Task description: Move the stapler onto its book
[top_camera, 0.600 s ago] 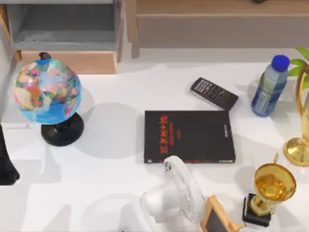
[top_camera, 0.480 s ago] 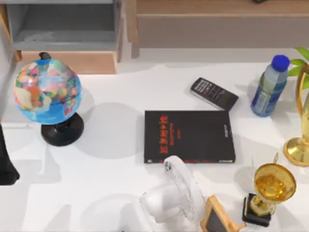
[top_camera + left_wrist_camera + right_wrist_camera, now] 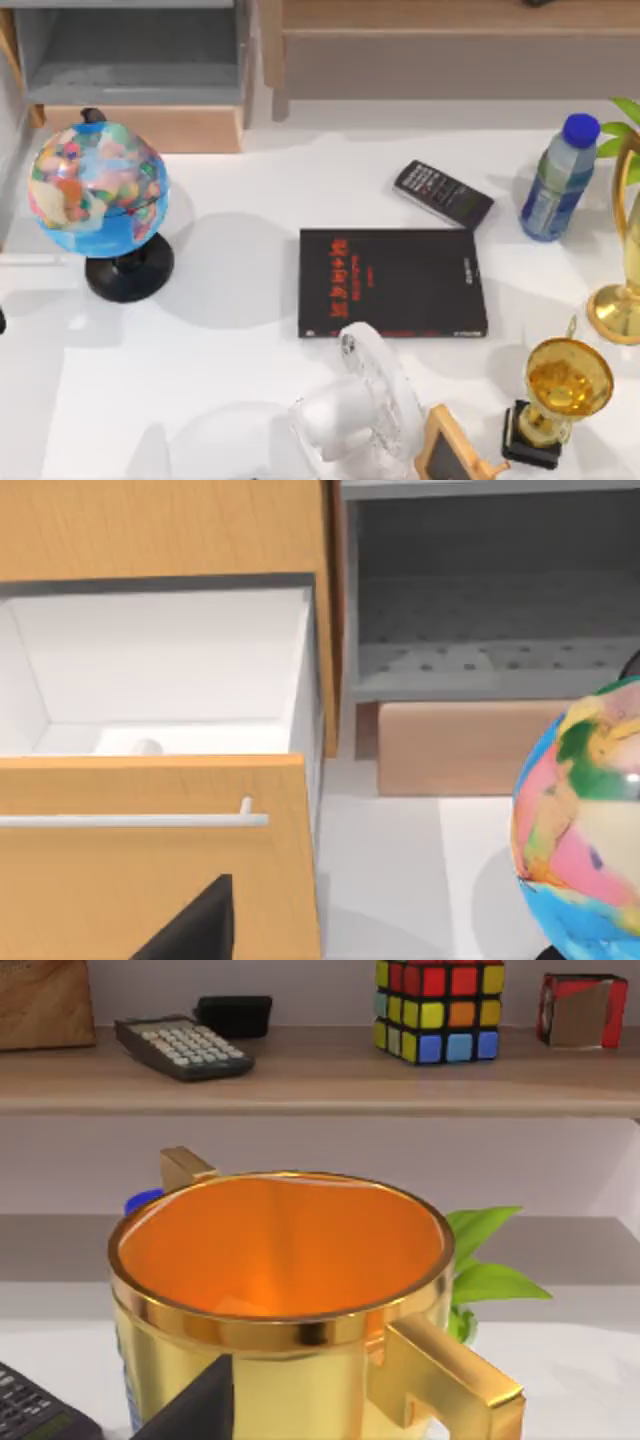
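The black book (image 3: 392,282) with red lettering lies flat at the table's middle. In the left wrist view, a wooden drawer (image 3: 150,780) stands open with a white inside. On its floor lies the stapler (image 3: 130,744), a small pale bar with a rounded end. A dark part of my left gripper (image 3: 195,928) hangs in front of the drawer's face, apart from the stapler. A sliver of my left arm (image 3: 2,320) touches the top view's left edge. My right gripper (image 3: 192,1408) hovers in front of a gold cup (image 3: 285,1290).
A globe (image 3: 98,190) stands at the left, also close to my left gripper as the globe (image 3: 585,830). A dark keypad device (image 3: 443,193), a water bottle (image 3: 556,180), a gold trophy (image 3: 566,385), a white fan (image 3: 365,405) and a small framed board (image 3: 450,455) surround the book.
The dark shape of my left arm has slid leftward at the top view's left edge and nearly left the picture. Nothing on the table has moved.
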You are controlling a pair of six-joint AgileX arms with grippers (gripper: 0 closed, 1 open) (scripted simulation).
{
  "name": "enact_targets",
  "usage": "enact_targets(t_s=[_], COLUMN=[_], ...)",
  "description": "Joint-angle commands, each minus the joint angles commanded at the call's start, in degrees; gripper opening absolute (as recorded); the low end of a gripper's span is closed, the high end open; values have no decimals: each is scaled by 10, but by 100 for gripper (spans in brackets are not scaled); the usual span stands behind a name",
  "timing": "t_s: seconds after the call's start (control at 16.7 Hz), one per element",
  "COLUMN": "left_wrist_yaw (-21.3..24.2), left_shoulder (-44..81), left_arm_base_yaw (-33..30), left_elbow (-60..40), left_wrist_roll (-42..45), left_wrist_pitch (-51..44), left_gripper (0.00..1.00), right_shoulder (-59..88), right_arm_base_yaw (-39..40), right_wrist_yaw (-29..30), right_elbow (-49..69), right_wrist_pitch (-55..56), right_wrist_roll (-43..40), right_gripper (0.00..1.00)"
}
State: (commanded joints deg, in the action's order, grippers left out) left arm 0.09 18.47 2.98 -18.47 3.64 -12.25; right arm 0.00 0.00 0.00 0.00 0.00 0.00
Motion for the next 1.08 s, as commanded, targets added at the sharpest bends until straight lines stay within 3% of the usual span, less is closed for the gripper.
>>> enact_targets(t_s=[0.36,1.08], left_wrist_yaw=[2,12], left_shoulder=[310,1031], left_arm_base_yaw=[49,148], left_elbow=[-298,-1021], left_wrist_roll=[55,166], left_wrist_pitch=[-183,-583], left_gripper=[100,100], right_shoulder=[0,0], right_arm_base_yaw=[0,0], right_wrist_yaw=[0,0], right_elbow=[0,0], right_wrist_pitch=[0,0], right_wrist_roll=[0,0], right_gripper=[100,100])
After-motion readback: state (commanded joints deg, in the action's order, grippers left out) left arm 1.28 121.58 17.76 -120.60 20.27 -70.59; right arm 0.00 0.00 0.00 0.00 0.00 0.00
